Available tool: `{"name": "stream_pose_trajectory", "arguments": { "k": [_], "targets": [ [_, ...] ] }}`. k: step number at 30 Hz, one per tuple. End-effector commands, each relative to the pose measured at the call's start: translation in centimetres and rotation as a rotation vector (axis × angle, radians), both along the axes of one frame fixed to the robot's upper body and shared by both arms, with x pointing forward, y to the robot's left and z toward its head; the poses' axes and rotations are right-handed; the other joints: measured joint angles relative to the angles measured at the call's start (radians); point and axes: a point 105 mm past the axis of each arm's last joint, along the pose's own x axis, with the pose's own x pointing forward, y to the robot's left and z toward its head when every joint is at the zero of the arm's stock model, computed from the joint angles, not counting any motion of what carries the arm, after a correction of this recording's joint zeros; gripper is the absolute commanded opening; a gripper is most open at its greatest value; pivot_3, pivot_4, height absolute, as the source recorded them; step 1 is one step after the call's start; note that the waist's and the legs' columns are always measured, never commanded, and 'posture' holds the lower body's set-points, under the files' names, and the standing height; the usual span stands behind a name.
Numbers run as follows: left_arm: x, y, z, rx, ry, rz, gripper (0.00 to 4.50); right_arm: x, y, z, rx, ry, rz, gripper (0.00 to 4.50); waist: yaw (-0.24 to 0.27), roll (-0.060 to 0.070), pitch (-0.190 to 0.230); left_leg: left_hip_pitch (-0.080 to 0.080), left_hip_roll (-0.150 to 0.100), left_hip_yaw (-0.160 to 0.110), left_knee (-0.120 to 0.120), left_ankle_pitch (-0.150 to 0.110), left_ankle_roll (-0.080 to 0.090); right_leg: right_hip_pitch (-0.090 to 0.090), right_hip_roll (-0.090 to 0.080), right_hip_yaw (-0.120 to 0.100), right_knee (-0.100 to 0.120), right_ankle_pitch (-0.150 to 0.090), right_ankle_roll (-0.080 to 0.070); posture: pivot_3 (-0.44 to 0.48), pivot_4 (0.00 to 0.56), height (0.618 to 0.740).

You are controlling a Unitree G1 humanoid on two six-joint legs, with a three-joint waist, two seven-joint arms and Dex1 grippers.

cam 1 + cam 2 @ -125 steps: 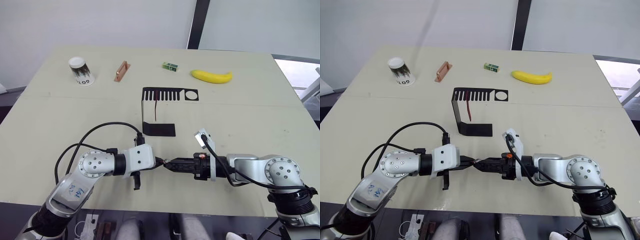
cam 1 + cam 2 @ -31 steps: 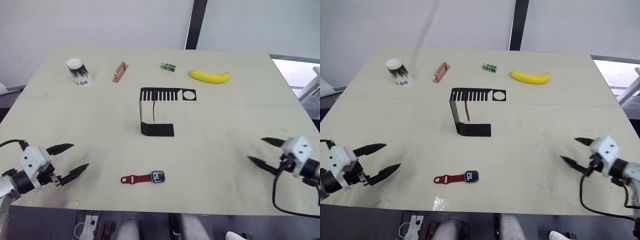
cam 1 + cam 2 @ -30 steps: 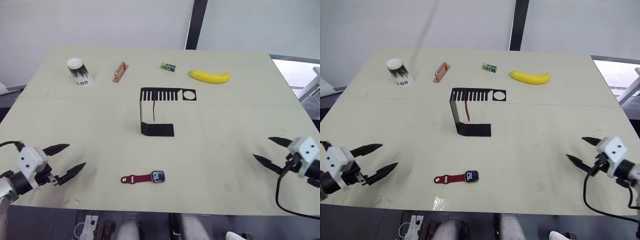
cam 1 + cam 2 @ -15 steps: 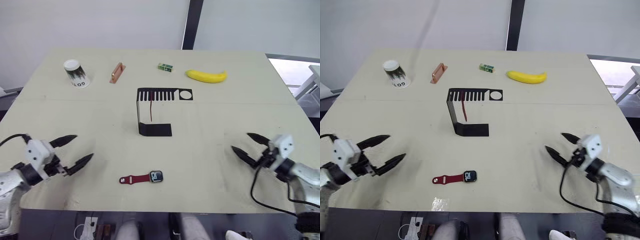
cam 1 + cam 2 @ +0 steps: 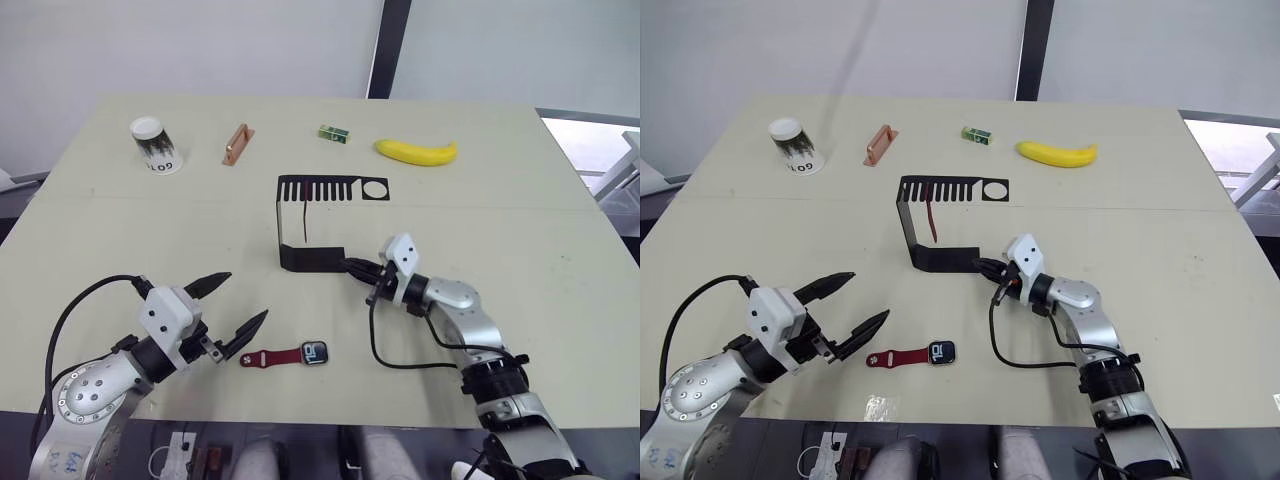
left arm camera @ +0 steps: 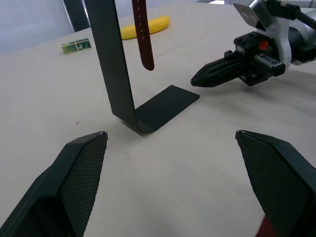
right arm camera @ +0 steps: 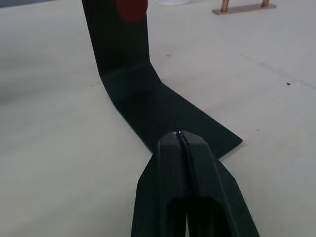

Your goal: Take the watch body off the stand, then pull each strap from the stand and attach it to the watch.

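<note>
The right gripper (image 5: 986,266), black fingers pressed together on nothing, is pointing at the base edge of the thin black sheet-metal stand (image 5: 945,259). The left gripper (image 5: 235,308), fingers spread wide, is hovering just beside the small rounded-square watch body (image 5: 314,352), which is lying on the pale table (image 5: 520,230) with one dark red strap (image 5: 270,357) attached. The second dark red strap (image 5: 931,221) is hanging from the stand's slotted top. Bracing the base with the right fingertips seems wise, so the stand is not tipping while the left pulls that strap out along its slot.
</note>
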Motion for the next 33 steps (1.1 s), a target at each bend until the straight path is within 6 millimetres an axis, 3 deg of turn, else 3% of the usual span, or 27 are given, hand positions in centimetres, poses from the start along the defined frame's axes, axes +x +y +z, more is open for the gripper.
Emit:
{"name": "stream_pose_trajectory", "arguments": {
  "k": [1, 7, 14, 20, 23, 26, 33],
  "targets": [
    [-0.2, -1.5, 0.9, -0.011, -0.047, -0.005, 4.50, 0.8, 1.2, 1.1, 0.002, -0.017, 0.009, 0.04, -0.001, 0.000, 0.000, 0.000, 0.000, 0.000, 0.000, 0.000, 0.000, 0.000, 0.000, 0.000, 0.000, 0.000, 0.000, 0.000, 0.150, 0.739],
    [0.3, -2.9, 0.7, -0.036, -0.057, 0.006, 4.50, 1.6, 2.5, 0.8, -0.032, 0.007, 0.037, 0.04, -0.002, 0.000, 0.000, 0.000, 0.000, 0.000, 0.000, 0.000, 0.000, 0.000, 0.000, 0.000, 0.000, 0.000, 0.000, 0.000, 0.150, 0.739],
    [1.2, -5.1, 2.2, -0.139, -0.067, 0.024, 4.50, 1.7, 2.0, -1.2, -0.066, 0.067, 0.030, 0.04, -0.001, 0.000, 0.000, 0.000, 0.000, 0.000, 0.000, 0.000, 0.000, 0.000, 0.000, 0.000, 0.001, 0.000, 0.000, 0.000, 0.150, 0.739],
    [2.7, -6.1, 2.8, -0.127, -0.088, 0.083, 4.50, 1.3, 1.8, -2.2, -0.081, 0.094, 0.051, 0.04, -0.001, -0.001, -0.001, 0.000, 0.000, 0.000, 0.000, 0.000, 0.000, 0.000, 0.000, 0.000, 0.001, 0.000, 0.000, 0.000, 0.150, 0.739],
    [3.5, -6.4, 2.7, -0.129, -0.079, 0.110, 3.68, 1.1, 2.0, -2.3, -0.073, 0.113, 0.061, 0.00, -0.002, 0.000, -0.001, 0.000, 0.000, 0.000, 0.000, 0.000, 0.000, 0.000, 0.000, 0.000, 0.002, 0.000, 0.000, 0.000, 0.150, 0.739],
    [3.9, -7.4, 2.5, -0.142, -0.064, 0.089, 2.25, 1.0, 2.3, -2.3, -0.071, 0.119, 0.075, 0.00, -0.002, -0.001, -0.001, 0.000, 0.000, 0.000, 0.000, 0.000, 0.000, 0.000, 0.000, 0.000, 0.002, 0.000, 0.000, 0.000, 0.150, 0.739],
    [5.4, -8.0, 2.2, -0.103, -0.092, 0.145, 2.25, 1.0, 2.6, -2.5, -0.080, 0.135, 0.090, 0.00, -0.002, -0.001, -0.001, 0.001, 0.000, 0.000, 0.000, 0.001, -0.001, 0.000, 0.000, 0.000, 0.001, 0.000, 0.000, 0.000, 0.150, 0.739]
  ]
}}
